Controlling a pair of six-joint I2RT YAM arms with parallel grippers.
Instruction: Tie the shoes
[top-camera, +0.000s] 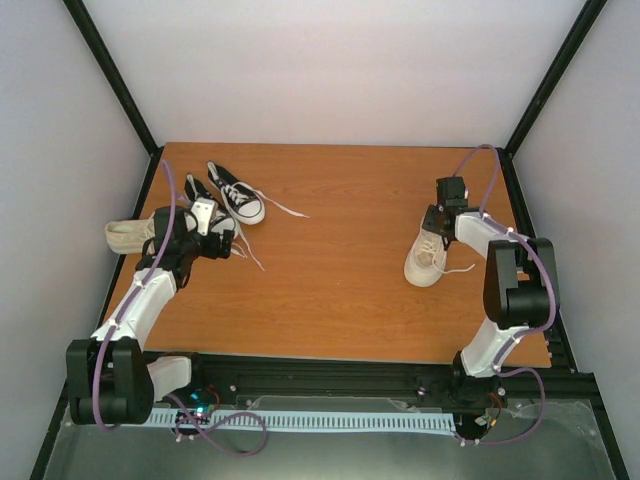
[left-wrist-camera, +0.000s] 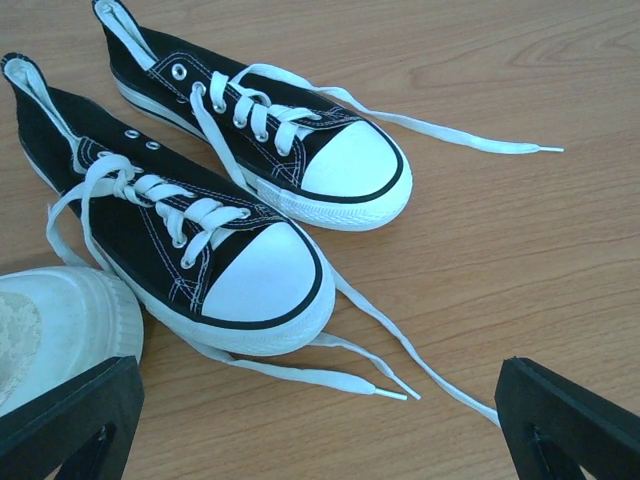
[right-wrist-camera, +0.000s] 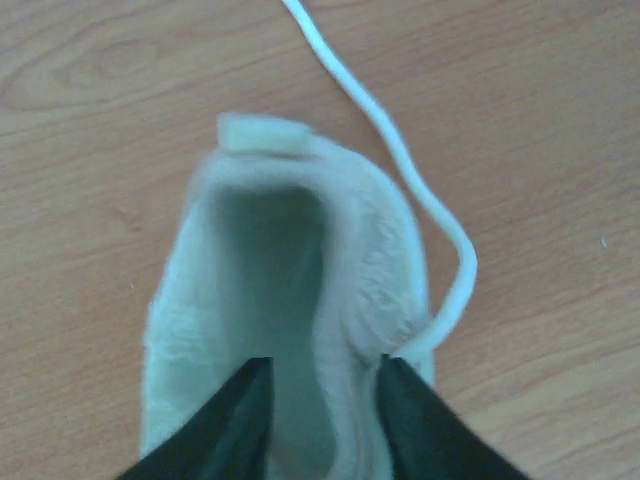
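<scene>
Below both grippers, surface: flat orange-brown wood-grain table (top-camera: 340, 290), enclosed by plain white walls (top-camera: 330, 60).
Left gripper (left-wrist-camera: 320, 368): fingers spread wide, holding nothing.
Ahead of it: near black sneaker (left-wrist-camera: 200, 240) and far black sneaker (left-wrist-camera: 270, 130), both canvas with smooth white toe caps and loose flat laces (left-wrist-camera: 440, 130); first cream sneaker (left-wrist-camera: 60, 320) beside one finger.
Right gripper (right-wrist-camera: 325, 378): fingers straddle the collar wall of the second cream sneaker (right-wrist-camera: 260, 250); cannot tell whether it is clamped.

No legible txt anywhere.

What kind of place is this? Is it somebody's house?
Probably a robot test booth, not a home: plain white walls in a black metal frame enclose one orange-brown wooden table, with two white-and-black robot arms bolted at its edge.
</scene>
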